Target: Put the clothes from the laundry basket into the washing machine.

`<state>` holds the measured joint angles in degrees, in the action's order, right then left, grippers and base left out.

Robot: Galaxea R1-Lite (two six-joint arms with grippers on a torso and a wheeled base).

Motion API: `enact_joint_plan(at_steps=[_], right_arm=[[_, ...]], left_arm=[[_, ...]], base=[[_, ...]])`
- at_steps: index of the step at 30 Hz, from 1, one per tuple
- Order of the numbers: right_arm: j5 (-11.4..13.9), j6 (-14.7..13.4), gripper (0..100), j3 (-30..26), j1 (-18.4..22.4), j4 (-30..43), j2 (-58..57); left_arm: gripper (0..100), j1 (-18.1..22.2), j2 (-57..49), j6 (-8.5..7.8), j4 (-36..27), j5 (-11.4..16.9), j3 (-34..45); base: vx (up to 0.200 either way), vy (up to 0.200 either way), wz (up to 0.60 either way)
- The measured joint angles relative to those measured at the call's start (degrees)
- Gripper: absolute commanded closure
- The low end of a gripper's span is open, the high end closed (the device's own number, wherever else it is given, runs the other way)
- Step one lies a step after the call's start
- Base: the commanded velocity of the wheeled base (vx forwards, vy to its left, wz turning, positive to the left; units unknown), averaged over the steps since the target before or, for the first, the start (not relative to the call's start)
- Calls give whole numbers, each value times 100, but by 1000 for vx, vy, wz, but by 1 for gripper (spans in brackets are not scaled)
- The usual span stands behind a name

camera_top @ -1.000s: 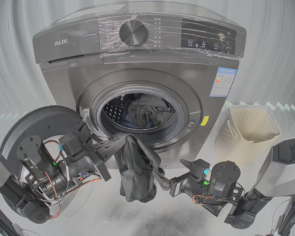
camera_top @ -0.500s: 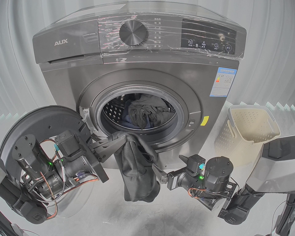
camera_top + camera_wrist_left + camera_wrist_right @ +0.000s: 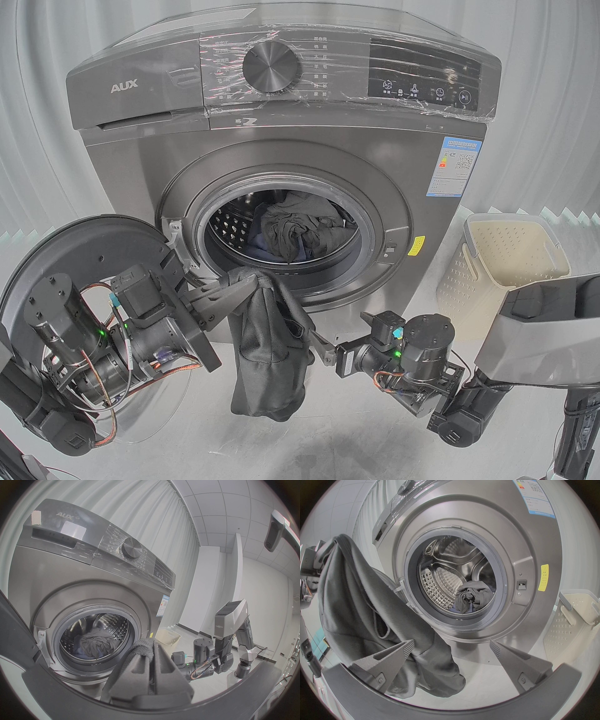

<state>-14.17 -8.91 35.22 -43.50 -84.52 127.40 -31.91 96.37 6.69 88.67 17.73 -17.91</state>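
Soft, limp dk-grey garment [image 3: 265, 350] hangs just below washing machine drum opening [image 3: 284, 231], top clamped in left end effector [image 3: 250, 284]; right end effector [image 3: 450, 642], spread apart, beside its mid fold, prob best 2nd hold.

The right end effector [image 3: 451, 643] gapes wide along the frame's bottom, one finger [image 3: 393, 658] in front of the dark garment [image 3: 362, 605] hanging at left. Mid-frame, the washing machine [image 3: 537, 542] holds dark clothes [image 3: 473, 597]. The laundry basket [image 3: 575, 620] stands at the right edge.

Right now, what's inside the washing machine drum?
A crumpled dark clothing pile lies in the drum, on blue fabric. Anything beneath or behind the pile is covered.
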Motion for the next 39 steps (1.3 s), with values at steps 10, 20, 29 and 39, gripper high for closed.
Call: enact_joint_plan(at_steps=[10,20,29,39], right_arm=[[73,71,0,563,127,2,492],[79,60,0,651,-82,-26,658],[73,40,0,577,-389,-35,663],[78,29,0,1117,-289,-123,718]], left_arm=[[100,0,-4,6,1,9,-2],[100,6,-1,12,1,11,-4],[100,33,0,22,6,11,-30],[100,11,-1,23,1,11,-4]], base=[[0,0,0],[0,0,0],[0,0,0],[0,0,0]])
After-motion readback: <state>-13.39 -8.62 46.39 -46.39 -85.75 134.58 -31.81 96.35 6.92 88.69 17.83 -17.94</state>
